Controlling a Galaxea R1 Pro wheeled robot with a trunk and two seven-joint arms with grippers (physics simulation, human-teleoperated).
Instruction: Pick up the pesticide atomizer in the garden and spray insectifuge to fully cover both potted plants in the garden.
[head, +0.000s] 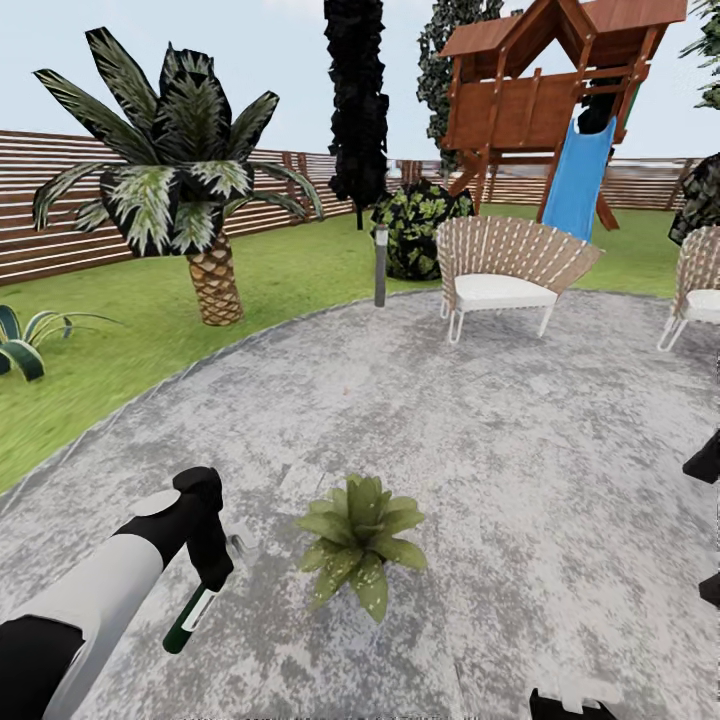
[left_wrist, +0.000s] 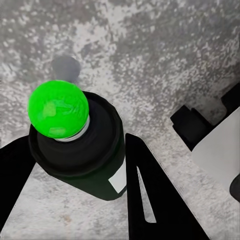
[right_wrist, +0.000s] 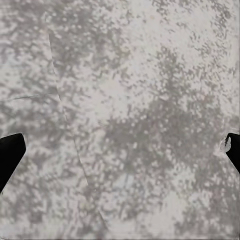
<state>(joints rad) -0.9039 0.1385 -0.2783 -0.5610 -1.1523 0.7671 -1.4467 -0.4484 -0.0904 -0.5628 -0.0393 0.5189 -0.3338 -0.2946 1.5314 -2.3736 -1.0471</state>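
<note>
Item: pesticide atomizer, dark green bottle with white label band, held by the left gripper at near left, tilted, lower end pointing down toward the patio. In the left wrist view the bottle is seen clamped between the black fingers, which are closed against its sides; a bright green cap is shown at its end.

Item: potted plant, low rosette of speckled green leaves, standing on the grey speckled patio just right of the held bottle, not touching it.

Item: right gripper, fingers spread wide apart over bare patio surface, nothing between them.

Surroundings: palm on the lawn at far left; bollard lamp at the patio's far edge; two wicker chairs at far right; play tower with blue slide; slatted wooden fence behind.
</note>
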